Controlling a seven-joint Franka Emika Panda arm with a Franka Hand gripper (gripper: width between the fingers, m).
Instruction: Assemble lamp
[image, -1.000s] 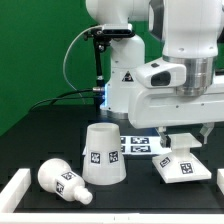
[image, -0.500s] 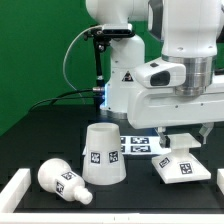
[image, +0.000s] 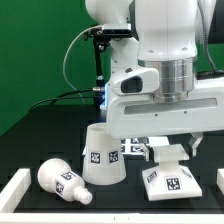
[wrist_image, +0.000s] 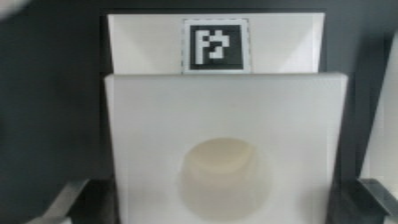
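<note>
Claw (image: 171, 152) is clenched on the base (image: 166, 182), fingers pressed against both its sides. Shade (image: 100, 156) stands on the worktop (image: 30, 160) just beside the claw. Bulb (image: 62, 181) lies in front of the shade. Marker board (image: 135, 148) lies behind the claw.

Even bright light, soft shadows; wrist view blurred, exterior sharper

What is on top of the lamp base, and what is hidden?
The gripper sits over the base, gripping its sides. The wrist view shows the base's top socket empty; in the exterior view it can't be made out.
</note>
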